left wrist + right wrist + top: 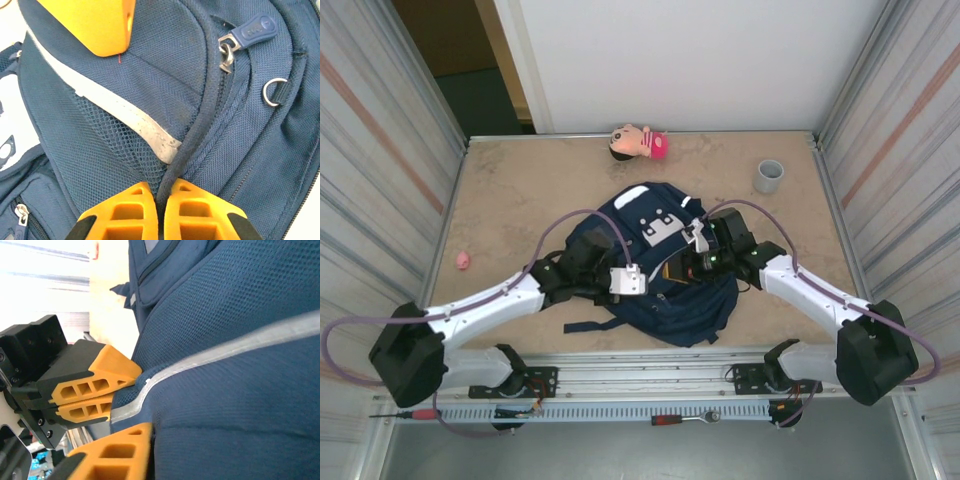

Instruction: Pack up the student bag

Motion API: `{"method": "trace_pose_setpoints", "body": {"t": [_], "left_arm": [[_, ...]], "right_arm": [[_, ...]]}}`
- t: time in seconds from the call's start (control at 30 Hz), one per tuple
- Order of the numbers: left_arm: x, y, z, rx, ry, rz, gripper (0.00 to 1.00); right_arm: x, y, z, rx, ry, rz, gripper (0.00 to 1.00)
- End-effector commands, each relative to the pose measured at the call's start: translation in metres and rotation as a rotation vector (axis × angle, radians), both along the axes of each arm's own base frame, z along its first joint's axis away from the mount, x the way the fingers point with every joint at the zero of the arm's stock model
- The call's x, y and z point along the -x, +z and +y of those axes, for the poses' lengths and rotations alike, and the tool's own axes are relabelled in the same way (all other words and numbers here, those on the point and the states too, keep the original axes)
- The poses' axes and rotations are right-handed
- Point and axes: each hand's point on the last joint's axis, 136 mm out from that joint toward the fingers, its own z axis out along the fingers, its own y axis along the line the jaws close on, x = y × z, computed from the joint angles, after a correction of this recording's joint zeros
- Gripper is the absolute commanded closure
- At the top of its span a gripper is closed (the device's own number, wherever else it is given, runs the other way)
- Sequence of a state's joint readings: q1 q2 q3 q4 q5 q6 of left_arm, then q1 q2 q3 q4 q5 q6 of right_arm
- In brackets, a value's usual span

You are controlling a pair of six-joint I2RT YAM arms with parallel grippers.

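Over the middle of the worktop [510, 200], the left claw [161, 187] is pinching the student bag [200, 125] by its piped seam; whether the right claw [688, 264] beside it is gripping, I cannot tell.

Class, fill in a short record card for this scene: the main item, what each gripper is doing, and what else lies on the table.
Main item: student bag, navy, lying mid-table
Left gripper: shut on the bag's piped seam
Right gripper: against the bag's fabric; nearly shut
Far edge: doll, grey cup
Left side: small pink object
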State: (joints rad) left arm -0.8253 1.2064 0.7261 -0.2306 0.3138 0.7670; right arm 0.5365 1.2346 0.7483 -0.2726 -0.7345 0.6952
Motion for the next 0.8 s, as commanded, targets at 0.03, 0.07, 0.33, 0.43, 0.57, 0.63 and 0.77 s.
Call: {"method": "trace_pose_setpoints", "body": {"t": [0.03, 0.07, 0.33, 0.43, 0.57, 0.63, 0.77], "left_arm": [[0.016, -0.001, -0.001, 0.055, 0.046, 0.118, 1.0], [0.012, -0.004, 0.0, 0.042, 0.07, 0.127, 1.0], [0.011, -0.006, -0.005, 0.042, 0.121, 0.223, 1.0], [0.012, -0.002, -0.004, 0.052, 0.123, 0.226, 1.0], [0.01, 0.003, -0.003, 0.071, 0.132, 0.227, 1.0], [0.01, 0.004, -0.002, 0.08, 0.137, 0.23, 1.0], [0.01, 0.004, -0.002, 0.081, 0.139, 0.238, 1.0]], "right_arm": [[-0.007, 0.022, -0.003, -0.01, -0.004, -0.13, 0.63], [-0.006, 0.024, -0.005, 0.004, -0.012, -0.145, 0.6], [0.039, 0.012, -0.036, 0.256, -0.051, -0.289, 0.55], [0.054, 0.006, -0.037, 0.289, -0.052, -0.326, 0.55], [0.064, -0.002, -0.028, 0.29, -0.032, -0.333, 0.54], [0.066, -0.004, -0.022, 0.297, -0.014, -0.333, 0.55], [0.065, -0.007, -0.013, 0.326, 0.008, -0.353, 0.54]]}}
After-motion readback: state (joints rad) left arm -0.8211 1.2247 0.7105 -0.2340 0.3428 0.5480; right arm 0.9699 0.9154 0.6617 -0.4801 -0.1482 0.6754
